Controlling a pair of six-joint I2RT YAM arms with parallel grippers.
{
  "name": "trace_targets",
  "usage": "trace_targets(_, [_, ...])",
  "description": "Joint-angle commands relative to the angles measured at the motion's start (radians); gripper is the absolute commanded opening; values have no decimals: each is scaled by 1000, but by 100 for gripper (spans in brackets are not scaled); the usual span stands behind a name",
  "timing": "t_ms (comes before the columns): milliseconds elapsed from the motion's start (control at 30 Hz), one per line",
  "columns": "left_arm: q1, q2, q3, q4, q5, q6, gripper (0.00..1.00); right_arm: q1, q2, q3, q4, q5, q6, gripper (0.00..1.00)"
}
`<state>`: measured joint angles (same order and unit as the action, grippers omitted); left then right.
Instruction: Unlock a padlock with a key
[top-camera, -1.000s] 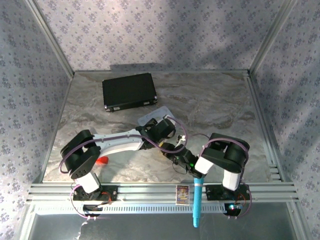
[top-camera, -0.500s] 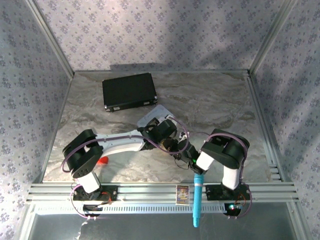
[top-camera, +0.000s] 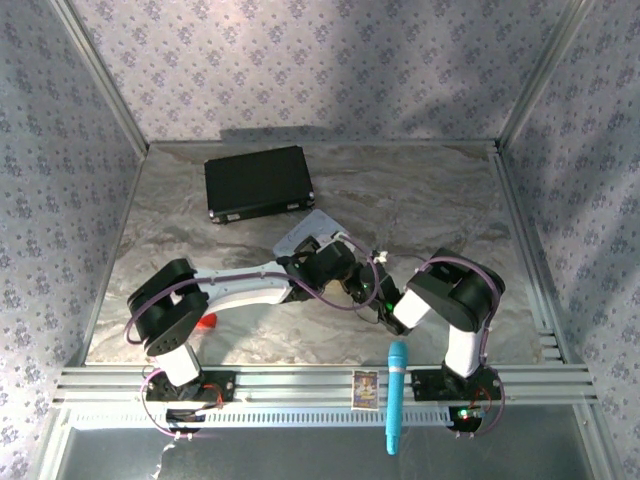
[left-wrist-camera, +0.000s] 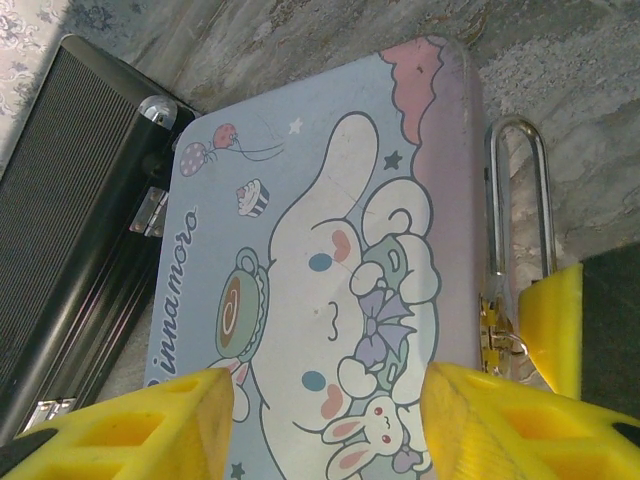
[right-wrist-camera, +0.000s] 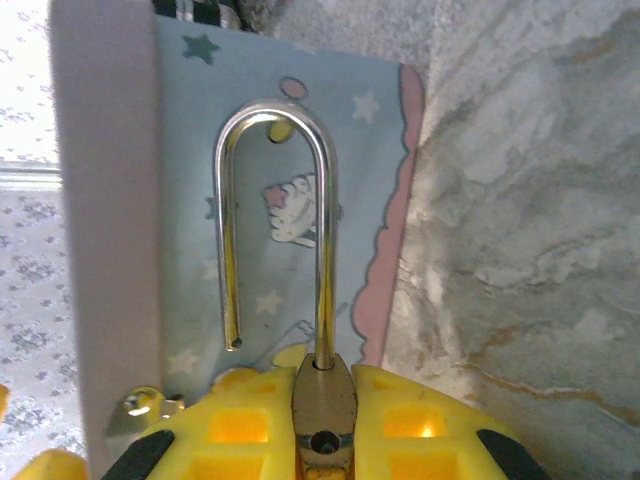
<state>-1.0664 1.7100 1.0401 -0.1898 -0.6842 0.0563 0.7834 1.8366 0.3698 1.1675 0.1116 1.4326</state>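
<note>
1. Padlock (right-wrist-camera: 322, 405) is sitting pinched by its brass body between the yellow fingers (right-wrist-camera: 240, 425) of the right gripper (right-wrist-camera: 323, 440), just beside the Cinnamoroll tin (left-wrist-camera: 300, 250)'s long edge; bare marble tabletop (right-wrist-camera: 520, 200) is lying open on its other side.
2. Its silvery shackle (right-wrist-camera: 270, 108) is standing sprung, 1 leg hanging free.
3. The left gripper (left-wrist-camera: 325, 410) is hovering spread above the tin, a black case (left-wrist-camera: 70, 200) lying alongside.

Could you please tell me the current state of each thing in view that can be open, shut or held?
Padlock: unlocked, the shackle's free end out of the body, held by the right gripper.
Right gripper: shut on the padlock.
Left gripper: open, holding nothing.
Black case: closed, lying flat.
Tin: lid on.
</note>
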Motion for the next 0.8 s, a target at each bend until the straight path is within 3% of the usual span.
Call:
trace_targets(0, [-9,106,-80,-283,88,23,55,-34,-5,9,-80,-69,-24,9])
trace_targets(233, [14,99,-9,-331,24,-50,60,-113,-88,-8,-384,-251,-105,9])
trace_targets(433, [14,96,86,-373,-40,-126,75,-206,-277,85,-945,-344,-374,10])
trace_targets(633, [9,63,186,-451,-140,-248,83,-341,-304,176,-1279,-483,-606,10])
trace_targets(700, [-2,26,193,-467,-139,-274,86,-376,-326,204,-1379,-481,-676,10])
trace_targets(767, [-15,-13,189,-467,-66,-286,89,-417,-340,238,-1474,-480,-748,11])
